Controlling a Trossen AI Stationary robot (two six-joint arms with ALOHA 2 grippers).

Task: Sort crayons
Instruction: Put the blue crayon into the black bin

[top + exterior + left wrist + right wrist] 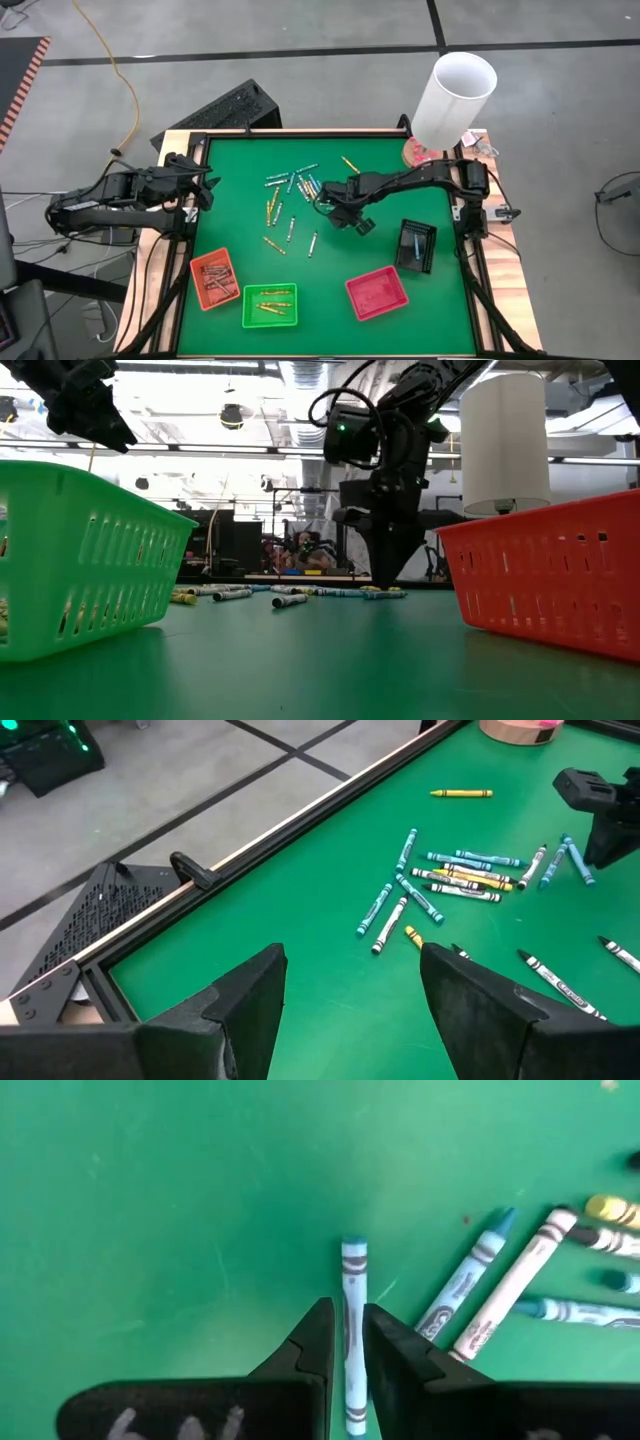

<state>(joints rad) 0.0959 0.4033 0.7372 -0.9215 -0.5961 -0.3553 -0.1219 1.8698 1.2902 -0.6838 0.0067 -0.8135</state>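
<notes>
**Right gripper closes in on a light blue crayon at the pile's edge**

Right wrist view shows the right gripper (345, 1342) with its fingers drawn narrow around a light blue crayon (353, 1295), not yet gripping it. The crayon points away from the wrist, and it still rests on the desk (150, 1200). Two more crayons lie just beside it, splayed at an angle, so the grip looks chosen at the edge of the pile to take one stick without dragging its neighbours.

From above, that gripper (352, 218) hangs over the middle of the desk, next to the loose scatter of crayons (290, 195) still to be sorted. Four trays sit along the near edge: an orange tray (215, 278), a green tray (269, 305) with yellow sticks in it, a red tray (377, 292) and a black tray (416, 246). The black tray appears to hold a blue stick already, so it is the likely home for this one, and it is the nearest tray to the right arm.

The left gripper (350, 995) waits at the desk's left edge, fingers spread wide and empty, clear of the working arm.

A white tube (453, 98) stands at the far right corner.
</notes>
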